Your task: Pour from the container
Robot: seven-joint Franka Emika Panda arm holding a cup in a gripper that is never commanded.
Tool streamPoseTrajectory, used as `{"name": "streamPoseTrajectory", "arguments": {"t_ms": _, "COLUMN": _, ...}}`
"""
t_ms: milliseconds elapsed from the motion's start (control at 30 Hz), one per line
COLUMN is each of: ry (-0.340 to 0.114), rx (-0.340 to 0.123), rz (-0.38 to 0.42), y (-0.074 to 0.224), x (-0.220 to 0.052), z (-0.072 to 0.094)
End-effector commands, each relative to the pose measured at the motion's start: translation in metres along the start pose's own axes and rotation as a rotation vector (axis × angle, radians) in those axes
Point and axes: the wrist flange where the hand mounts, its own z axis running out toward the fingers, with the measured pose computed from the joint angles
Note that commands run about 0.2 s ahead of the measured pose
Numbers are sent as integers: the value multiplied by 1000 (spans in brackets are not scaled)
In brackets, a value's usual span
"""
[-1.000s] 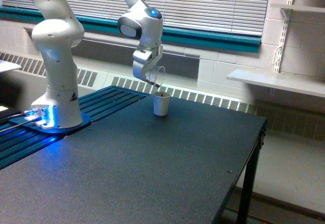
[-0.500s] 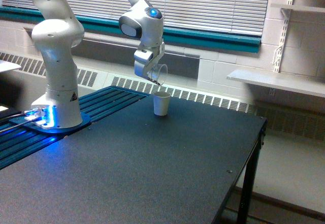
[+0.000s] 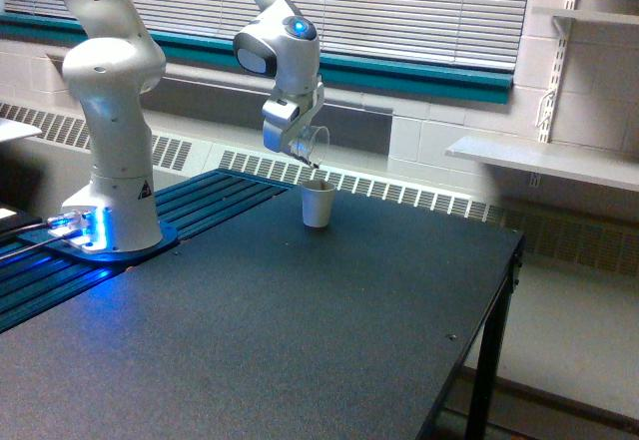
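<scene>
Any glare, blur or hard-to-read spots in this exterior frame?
Exterior view: soft overall, fine detail smeared; blue glow at the arm base spills onto the table; the clear cup in the gripper nearly vanishes against the wall; the white cup reads clearly.

Clear container (image 3: 314, 146), white cup (image 3: 318, 205), black table (image 3: 300, 320)

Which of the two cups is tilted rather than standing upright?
The clear container, held tilted in the gripper above the table. The white paper cup stands upright on the table, just below it.
</scene>
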Motion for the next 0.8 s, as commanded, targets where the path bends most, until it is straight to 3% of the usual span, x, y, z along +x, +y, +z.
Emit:
{"name": "streamPoseTrajectory", "arguments": {"t_ms": 33, "ry": -1, "rx": 5, "rz": -13, "y": 2, "x": -3, "z": 2}}
{"name": "streamPoseTrajectory", "arguments": {"t_ms": 333, "ry": 14, "rx": 16, "rz": 29, "y": 6, "x": 2, "z": -1}}
{"name": "streamPoseTrajectory", "arguments": {"t_ms": 800, "ry": 27, "rx": 20, "rz": 10, "y": 5, "x": 2, "z": -4}}
